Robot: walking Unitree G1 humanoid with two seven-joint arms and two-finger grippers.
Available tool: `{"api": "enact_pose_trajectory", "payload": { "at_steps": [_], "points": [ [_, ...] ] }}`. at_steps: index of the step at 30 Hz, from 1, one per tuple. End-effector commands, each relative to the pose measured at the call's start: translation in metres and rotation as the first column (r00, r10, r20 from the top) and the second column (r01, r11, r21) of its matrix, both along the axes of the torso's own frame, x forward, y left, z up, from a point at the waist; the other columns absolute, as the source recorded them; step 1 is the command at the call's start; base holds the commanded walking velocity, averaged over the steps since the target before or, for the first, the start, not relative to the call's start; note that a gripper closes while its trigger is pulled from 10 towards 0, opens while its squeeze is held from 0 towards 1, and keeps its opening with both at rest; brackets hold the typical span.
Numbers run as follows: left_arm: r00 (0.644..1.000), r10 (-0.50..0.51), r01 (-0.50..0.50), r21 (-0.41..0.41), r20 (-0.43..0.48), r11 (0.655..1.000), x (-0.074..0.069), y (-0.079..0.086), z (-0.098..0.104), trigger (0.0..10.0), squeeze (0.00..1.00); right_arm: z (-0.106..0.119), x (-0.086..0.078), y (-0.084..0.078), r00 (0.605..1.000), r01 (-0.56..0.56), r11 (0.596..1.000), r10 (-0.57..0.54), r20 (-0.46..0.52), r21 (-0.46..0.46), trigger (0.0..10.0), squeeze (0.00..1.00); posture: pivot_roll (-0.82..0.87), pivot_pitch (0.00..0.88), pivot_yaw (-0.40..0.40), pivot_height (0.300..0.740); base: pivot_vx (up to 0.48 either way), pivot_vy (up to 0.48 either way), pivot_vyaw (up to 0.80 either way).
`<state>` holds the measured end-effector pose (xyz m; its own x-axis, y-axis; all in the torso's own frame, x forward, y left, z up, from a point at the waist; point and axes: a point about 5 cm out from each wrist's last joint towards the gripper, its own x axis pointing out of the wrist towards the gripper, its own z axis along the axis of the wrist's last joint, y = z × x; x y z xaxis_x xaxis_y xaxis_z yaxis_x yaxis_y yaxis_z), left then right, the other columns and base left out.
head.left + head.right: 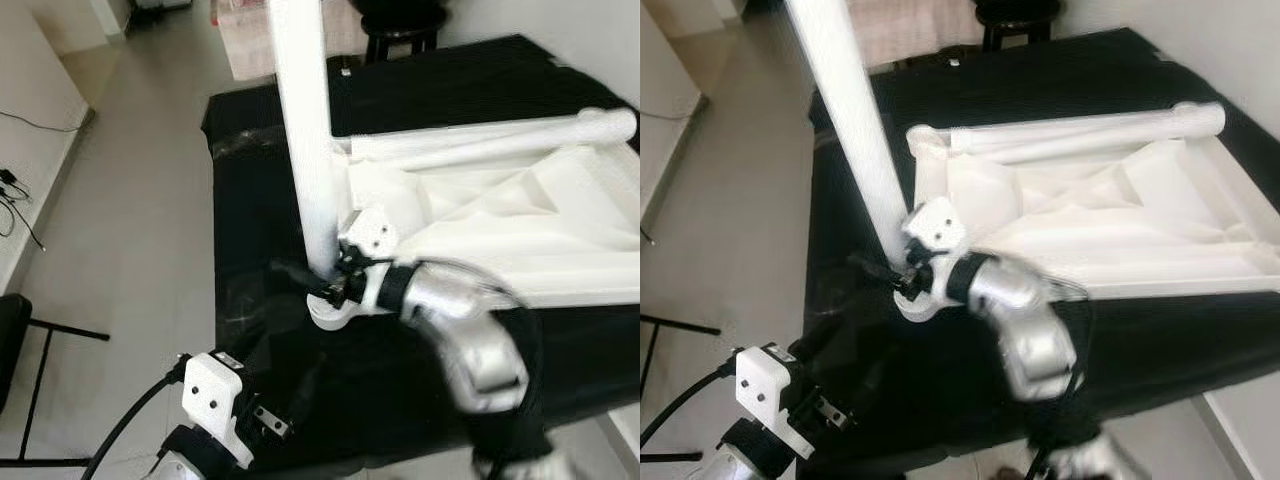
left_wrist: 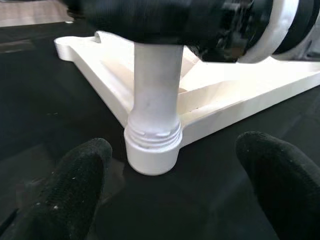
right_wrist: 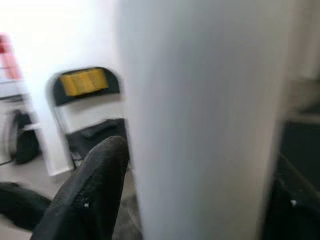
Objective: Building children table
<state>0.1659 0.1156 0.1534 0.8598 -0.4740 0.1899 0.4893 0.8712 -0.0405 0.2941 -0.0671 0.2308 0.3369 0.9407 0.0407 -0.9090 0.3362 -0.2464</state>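
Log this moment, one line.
stage: leg fitting | right gripper: around upright table leg at corner socket | left gripper: open, low, facing socket

Silver right arm (image 1: 470, 335), white wrist housings with dark screws, black cable (image 1: 125, 425), 2 black padded fingers (image 2: 75, 192).

— Right arm?
— Silver, bent, reaching from lower right to frame centre. Right gripper (image 1: 322, 280) closed around the upright table leg (image 1: 305, 140), black fingers (image 3: 90, 200) either side.
— Left arm?
— Lower left of frame, low. Left gripper (image 2: 170, 185) empty, fingers (image 2: 75, 195) spread apart, pointed toward the leg's base.
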Motion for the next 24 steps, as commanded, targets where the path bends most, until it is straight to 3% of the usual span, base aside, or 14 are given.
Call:
{"api": "enact_pose_trajectory", "payload": {
  "at_steps": [1, 3, 8, 12, 13, 15, 16, 24],
  "points": [
    [1.000, 0.004, -0.004, 0.004, -0.017, 1.000, -0.003, 0.001, -0.001, 10.0, 0.00, 0.007, 0.006, 0.005, 0.983, -0.176, 0.982, 0.179, 0.049, -0.062, 10.0, 0.00, -0.02, 0.223, 0.081, 0.740, 0.000, 0.000, 0.00],
    [1.000, 0.006, -0.005, 0.005, -0.018, 1.000, -0.005, 0.001, 0.000, 10.0, 0.00, 0.014, 0.011, 0.006, 0.963, -0.260, 0.962, 0.265, 0.050, -0.088, 10.0, 0.00, -0.01, 0.228, 0.078, 0.740, 0.000, 0.000, 0.00],
    [1.000, 0.008, -0.007, 0.006, -0.020, 1.000, -0.006, 0.001, 0.000, 10.0, 0.00, 0.019, 0.014, 0.009, 0.934, -0.351, 0.929, 0.356, 0.028, -0.114, 10.0, 0.00, 0.00, 0.235, 0.077, 0.740, 0.000, 0.000, 0.00],
    [1.000, 0.010, -0.009, 0.009, -0.023, 1.000, -0.010, 0.001, 0.001, 10.0, 0.00, 0.028, 0.020, 0.013, 0.872, -0.484, 0.863, 0.489, -0.001, -0.148, 10.0, 0.00, 0.02, 0.243, 0.072, 0.740, 0.000, 0.000, 0.00],
    [1.000, 0.011, -0.010, 0.010, -0.024, 1.000, -0.011, 0.001, 0.002, 10.0, 0.00, 0.030, 0.022, 0.015, 0.859, -0.507, 0.849, 0.512, -0.006, -0.151, 3.5, 0.00, 0.03, 0.248, 0.069, 0.740, 0.000, 0.000, 0.00],
    [1.000, 0.012, -0.011, 0.010, -0.025, 1.000, -0.011, 0.001, 0.002, 10.0, 0.00, 0.032, 0.025, 0.015, 0.848, -0.525, 0.837, 0.530, -0.007, -0.155, 3.5, 0.00, 0.03, 0.249, 0.069, 0.740, 0.000, 0.000, 0.00],
    [1.000, 0.013, -0.013, 0.011, -0.026, 1.000, -0.012, 0.001, 0.003, 10.0, 0.00, 0.032, 0.027, 0.015, 0.834, -0.547, 0.823, 0.551, -0.015, -0.152, 0.0, 0.00, 0.04, 0.252, 0.068, 0.740, 0.000, 0.000, 0.00],
    [0.999, 0.015, -0.015, 0.012, -0.032, 1.000, -0.014, 0.000, 0.003, 10.0, 0.00, 0.029, 0.031, 0.008, 0.832, -0.552, 0.820, 0.554, -0.028, -0.154, 0.0, 0.00, 0.05, 0.254, 0.079, 0.740, 0.000, 0.000, 0.00]
  ]
}}
